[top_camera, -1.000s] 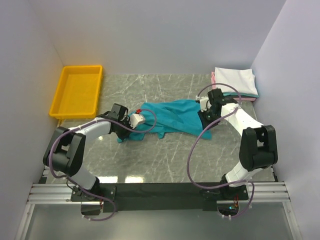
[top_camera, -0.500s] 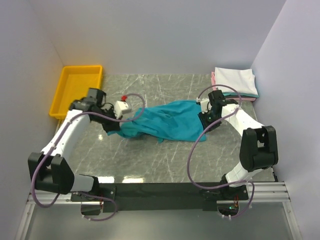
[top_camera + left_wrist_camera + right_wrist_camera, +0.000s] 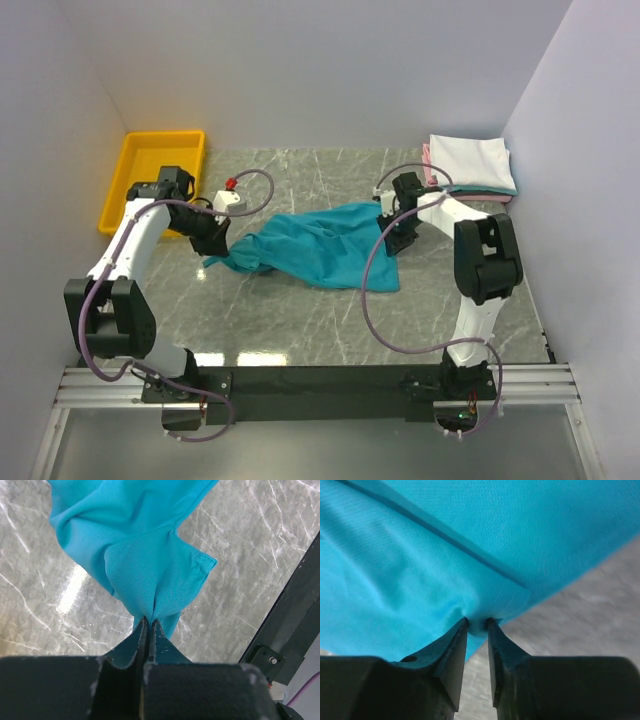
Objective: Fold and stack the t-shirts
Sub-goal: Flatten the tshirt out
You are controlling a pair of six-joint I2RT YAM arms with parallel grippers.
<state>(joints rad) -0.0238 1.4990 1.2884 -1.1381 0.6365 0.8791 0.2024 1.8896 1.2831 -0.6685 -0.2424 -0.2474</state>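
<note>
A plain teal t-shirt (image 3: 310,242) lies rumpled between both arms on the middle of the marble table, only its left end lifted. My left gripper (image 3: 213,243) is shut on its left end, and the left wrist view shows the teal cloth (image 3: 145,555) bunched right at the closed fingertips (image 3: 149,622). My right gripper (image 3: 392,222) pinches the shirt's right edge; in the right wrist view a fold of cloth (image 3: 477,621) sits between its narrowly parted fingers. A stack of folded t-shirts (image 3: 470,163), white on top with pink and teal edges showing, lies at the back right corner.
A yellow plastic bin (image 3: 155,180) stands at the back left, close behind the left arm. White walls close in the table (image 3: 300,310) on three sides. A black rail with the arm bases runs along the near edge (image 3: 320,380).
The left gripper has carried its end of the teal shirt up and toward the back left, near the bin. The right gripper shifted a little back and left, and the shirt is now stretched out.
</note>
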